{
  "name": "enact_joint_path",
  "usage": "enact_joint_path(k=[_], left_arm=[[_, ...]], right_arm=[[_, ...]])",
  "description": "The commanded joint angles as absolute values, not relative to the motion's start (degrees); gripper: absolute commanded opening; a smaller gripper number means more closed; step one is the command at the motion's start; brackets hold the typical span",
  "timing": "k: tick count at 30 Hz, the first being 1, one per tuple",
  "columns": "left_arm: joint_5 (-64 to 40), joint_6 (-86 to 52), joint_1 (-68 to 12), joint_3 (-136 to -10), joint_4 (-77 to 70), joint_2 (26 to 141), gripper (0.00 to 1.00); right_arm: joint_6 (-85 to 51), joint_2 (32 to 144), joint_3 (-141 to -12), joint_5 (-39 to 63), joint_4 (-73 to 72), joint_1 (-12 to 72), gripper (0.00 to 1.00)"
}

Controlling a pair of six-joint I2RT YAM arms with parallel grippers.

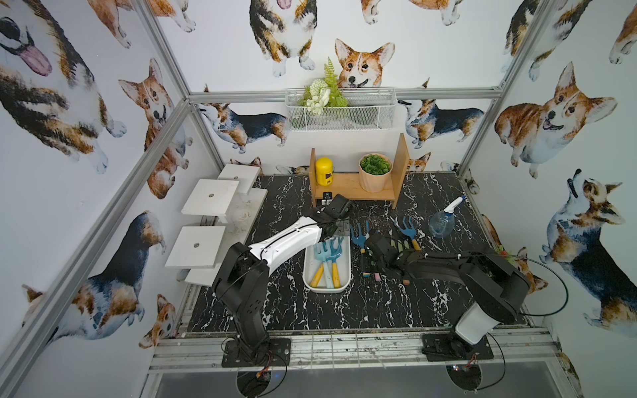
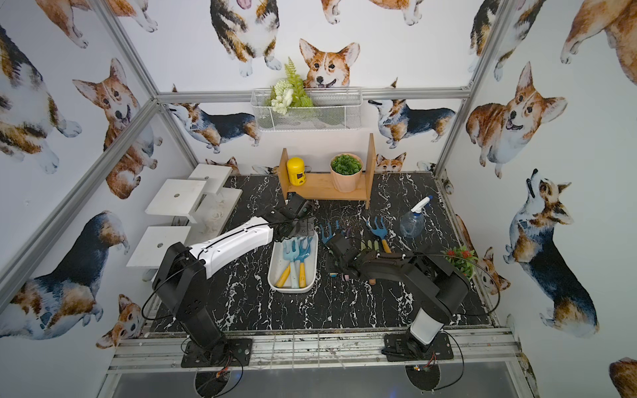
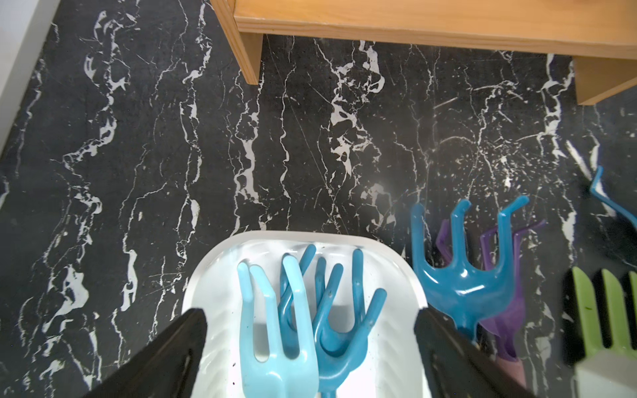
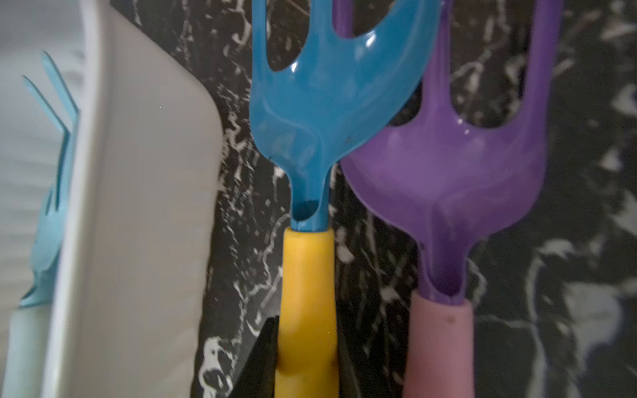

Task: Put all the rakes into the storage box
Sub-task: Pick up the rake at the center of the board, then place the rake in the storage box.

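The blue rake (image 4: 320, 113) is down on the worktop (image 4: 603, 241), just beside the storage box (image 4: 138, 206), its head overlapping a purple rake (image 4: 448, 172). The right end effector (image 4: 306, 348) pinches its yellow handle, probably so the tines lead the way in. The left end effector (image 3: 310, 320) hangs spread wide over the box, holding nothing.

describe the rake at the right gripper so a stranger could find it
Start at the white storage box mid-table. Just outside its right wall lies a dark-blue-headed rake, right gripper on its yellow handle. The purple rake beside it has a pink handle.
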State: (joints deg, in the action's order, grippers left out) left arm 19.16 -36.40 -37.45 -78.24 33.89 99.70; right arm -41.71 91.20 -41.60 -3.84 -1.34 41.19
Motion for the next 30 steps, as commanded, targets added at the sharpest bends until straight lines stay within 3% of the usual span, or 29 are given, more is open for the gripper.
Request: enact_joint_path(k=[1, 6, 11, 21, 25, 26, 30], left_arm=[[13.58, -33.30, -36.96, -76.66, 28.28, 98.38, 1.00], [1.42, -27.61, -36.87, -71.49, 17.01, 95.46, 1.00], [-9.35, -25.59, -36.84, -65.76, 6.13, 91.76, 1.00], [-16.00, -23.62, -36.84, -63.46, 1.76, 93.38, 0.98], [-18.12, -25.46, -36.28, -63.48, -1.09, 94.66, 0.79], [-19.31, -26.51, -35.96, -63.55, -2.55, 96.09, 0.65], [-21.35, -27.64, -35.12, -64.17, -3.77, 97.75, 0.22]], right_arm=[[-43.65, 86.03, -38.68, -2.09, -4.81, 39.20, 0.04], [-45.53, 78.09, -31.62, 3.92, -16.82, 36.51, 0.04], [-44.06, 77.48, -31.39, 10.54, -23.32, 36.53, 0.06], [-42.95, 75.03, -31.99, 16.03, -28.93, 36.48, 0.05], [-42.72, 74.88, -32.43, 17.14, -29.18, 36.91, 0.05], [-42.71, 74.93, -32.51, 16.86, -29.11, 37.14, 0.05], [-42.96, 75.88, -33.21, 16.01, -27.65, 37.63, 0.05]])
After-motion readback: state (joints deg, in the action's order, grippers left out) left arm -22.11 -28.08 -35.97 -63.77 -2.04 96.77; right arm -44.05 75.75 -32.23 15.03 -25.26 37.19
